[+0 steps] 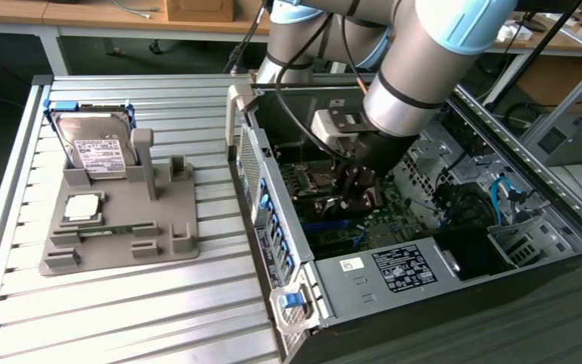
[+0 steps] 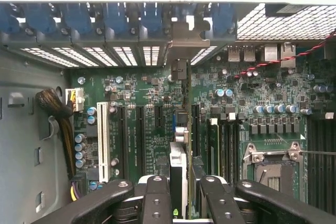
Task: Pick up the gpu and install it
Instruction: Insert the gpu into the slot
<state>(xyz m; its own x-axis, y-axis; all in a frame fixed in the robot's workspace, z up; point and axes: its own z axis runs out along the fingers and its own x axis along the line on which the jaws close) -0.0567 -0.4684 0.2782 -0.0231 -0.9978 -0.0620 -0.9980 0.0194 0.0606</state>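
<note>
While the gripper (image 1: 357, 193) sits mid-frame in the exterior view, inside the pc case (image 1: 255, 152), it's clamped on the gpu (image 2: 178, 163) by its faces. Looks light, stiff, fragile, so prob best held there.

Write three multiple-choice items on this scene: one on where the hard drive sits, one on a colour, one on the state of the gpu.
1. Where is the hard drive?
A. standing in the gray holder on the table
B. inside a drawer
C. on the floor

2. What colour are the arm's joint caps?
A. red
B. yellow
C. light blue

3. How is the gpu?
A. lying flat on the holder
B. held edge-on in the pincer over the motherboard
C. lying on the table

Answers:
1 A: the exterior view shows it standing at the holder's far end.
2 C: the caps are light blue against the gray arm.
3 B: the wrist view shows the card's edge between the pincer's fingers.
</note>
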